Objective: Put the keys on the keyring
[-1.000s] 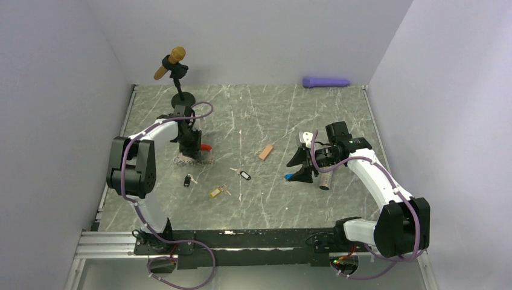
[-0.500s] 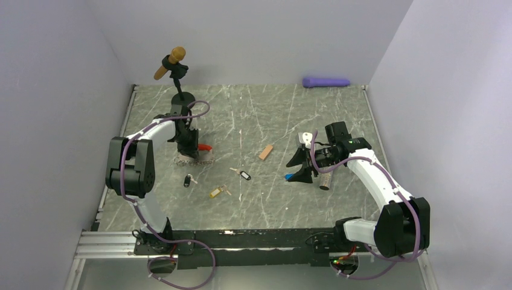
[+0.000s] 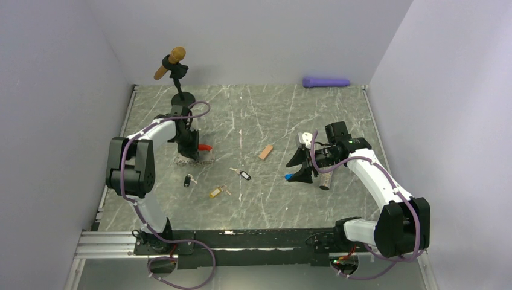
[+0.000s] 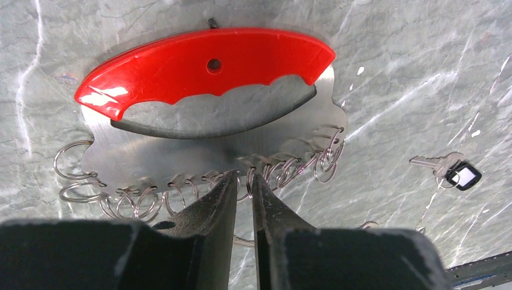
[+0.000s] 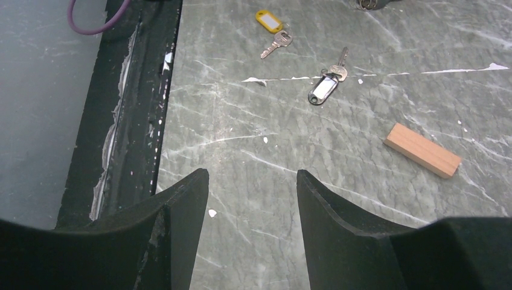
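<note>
The keyring, a curved red plastic grip [image 4: 205, 63] on a silver plate edged with several wire rings [image 4: 290, 169], lies at the table's left [image 3: 204, 147]. My left gripper [image 4: 243, 175] is over it, nearly shut, its tips pinching a ring at the plate's lower edge [image 3: 190, 151]. Keys lie loose: a black-tagged one [image 3: 189, 180], a yellow-tagged one [image 3: 215, 193], another black-tagged one [image 3: 244, 175] and a blue-tagged one [image 3: 290, 177]. My right gripper [image 3: 300, 167] hovers open and empty over the blue-tagged key [image 5: 250, 175]. Its wrist view shows the yellow-tagged [image 5: 270, 21] and black-tagged [image 5: 324, 88] keys.
A tan block [image 3: 265, 152] lies mid-table and shows in the right wrist view [image 5: 422, 150]. A black stand with a brown handle [image 3: 175, 66] rises at the back left. A purple cylinder [image 3: 326, 81] lies by the back wall. A small cylinder [image 3: 325, 181] lies by my right gripper.
My left gripper has closed slightly, and the keyring has stayed in place. The right arm has not moved.
</note>
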